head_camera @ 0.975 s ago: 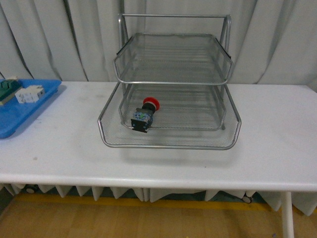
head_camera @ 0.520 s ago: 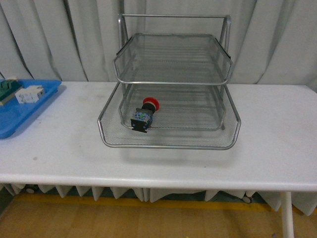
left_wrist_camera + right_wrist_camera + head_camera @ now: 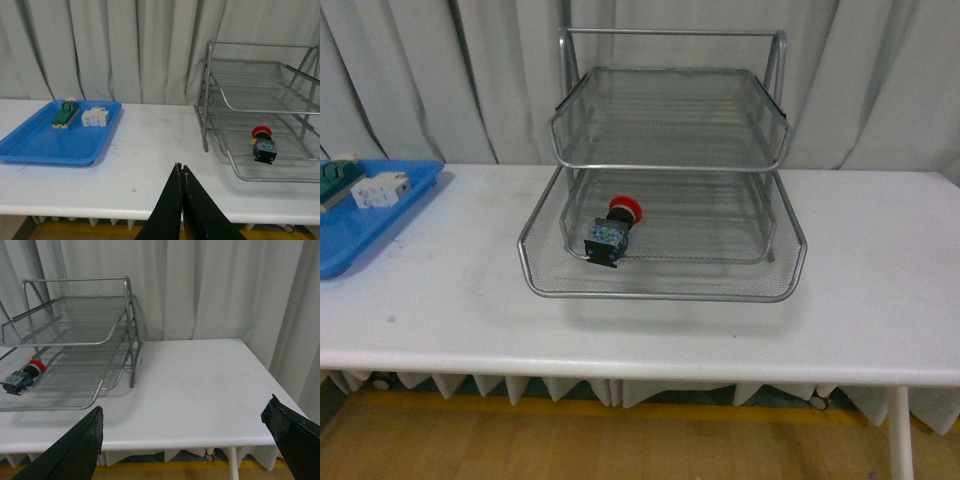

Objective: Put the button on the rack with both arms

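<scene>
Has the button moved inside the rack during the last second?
No. In the front view the button lies at the same spot as before, inside the rack, left of its middle and behind its front rim.

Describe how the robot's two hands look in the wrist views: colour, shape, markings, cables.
The left hand shows two matte black fingers, long flat wedges that taper to thin tips. The right hand shows two broader matte black fingers with blunt, angled ends. No cables, markings or other colours are visible on either hand. The arms themselves are out of view, in the front view too.
</scene>
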Controlling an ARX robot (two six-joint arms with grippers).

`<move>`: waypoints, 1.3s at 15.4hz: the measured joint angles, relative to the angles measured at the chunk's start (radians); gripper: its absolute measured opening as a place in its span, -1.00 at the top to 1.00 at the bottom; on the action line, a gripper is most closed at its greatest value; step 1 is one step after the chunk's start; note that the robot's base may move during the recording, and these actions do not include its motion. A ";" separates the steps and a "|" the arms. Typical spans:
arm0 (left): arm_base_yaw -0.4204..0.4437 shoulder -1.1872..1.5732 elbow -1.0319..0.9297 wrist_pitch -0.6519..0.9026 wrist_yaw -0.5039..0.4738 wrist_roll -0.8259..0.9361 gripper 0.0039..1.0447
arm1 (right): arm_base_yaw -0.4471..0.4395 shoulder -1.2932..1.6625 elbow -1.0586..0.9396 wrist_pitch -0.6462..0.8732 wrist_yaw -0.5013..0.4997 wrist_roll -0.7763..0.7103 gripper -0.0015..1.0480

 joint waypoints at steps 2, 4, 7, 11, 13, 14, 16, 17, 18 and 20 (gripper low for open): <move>0.000 -0.034 0.000 -0.038 0.000 0.000 0.97 | 0.000 0.000 0.000 0.000 0.000 0.000 -0.87; 0.000 -0.103 0.003 -0.134 0.000 0.000 0.97 | 0.000 0.000 0.000 0.000 0.000 0.000 -0.87; 0.000 -0.222 0.000 -0.239 0.000 0.000 0.97 | 0.000 0.000 0.000 0.001 0.000 0.000 -0.87; 0.000 -0.223 0.000 -0.234 0.001 0.000 0.17 | 0.005 0.010 0.010 -0.046 0.015 -0.013 -0.87; 0.000 -0.223 0.000 -0.232 0.001 0.000 -0.26 | 0.020 0.284 0.108 -0.020 0.015 -0.081 -0.87; 0.000 -0.223 0.000 -0.234 0.001 0.000 -0.51 | 0.040 0.428 0.179 0.035 0.011 -0.099 -0.87; 0.000 -0.223 0.000 -0.234 0.000 0.002 -0.92 | 0.118 0.741 0.273 0.132 -0.026 -0.104 -0.87; 0.000 -0.223 0.000 -0.234 0.001 0.002 -0.86 | 0.154 0.882 0.312 0.155 -0.042 -0.080 -0.87; 0.000 -0.223 0.000 -0.234 0.001 0.003 -0.88 | 0.203 1.034 0.383 0.153 -0.029 -0.039 -0.84; 0.000 -0.223 0.000 -0.234 0.000 0.003 -0.88 | 0.298 1.279 0.536 0.139 -0.021 0.048 -0.39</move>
